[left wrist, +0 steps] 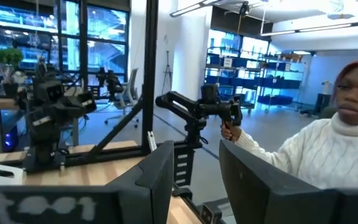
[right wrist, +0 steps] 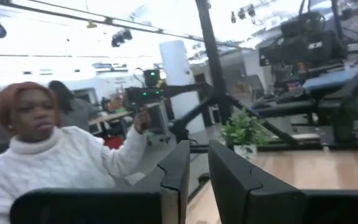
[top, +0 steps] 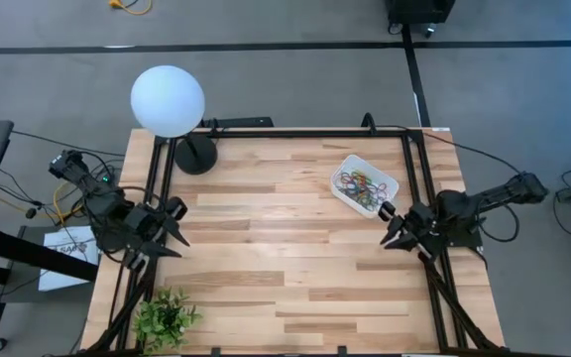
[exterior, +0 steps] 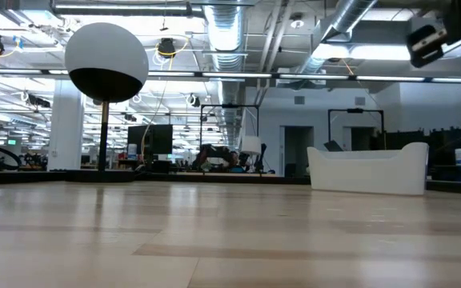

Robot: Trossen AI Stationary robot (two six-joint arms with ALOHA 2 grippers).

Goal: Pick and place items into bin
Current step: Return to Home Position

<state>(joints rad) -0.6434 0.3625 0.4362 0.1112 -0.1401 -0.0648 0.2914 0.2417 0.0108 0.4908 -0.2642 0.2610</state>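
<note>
Nearest to the lens, the left gripper (left wrist: pixel 193 163) is showing its two dark fingers well apart with nothing between them. The right gripper (right wrist: pixel 199 158) is keeping a narrower gap, also empty. In the high view each one is hovering at its own side edge of the table (top: pixel 266 263), the right one just beside the bin (top: pixel 394 184). The rubber bands (top: pixel 362 185) are lying inside this white bin as one mixed, coloured heap, and I am not finding any loop on the boards. I am judging them to be very light, soft and floppy, a little sticky by their rubber, and tangled. Pulling one would probably be dragging its neighbours up too. The best hold is a single strand where a loop is arching up from the heap – not the flat part. The bin itself seems light and could be sliding if pushed. The surface is made of pale, smooth wooden planks inside a black frame, with a white globe lamp (top: pixel 168 99) at the far left corner and a small green plant (top: pixel 165 319) at the near left. Beyond it a large workshop is spreading out, with pipes under the ceiling – a person in a white sweater (left wrist: pixel 316 158) is holding a dark arm-like device there.
</note>
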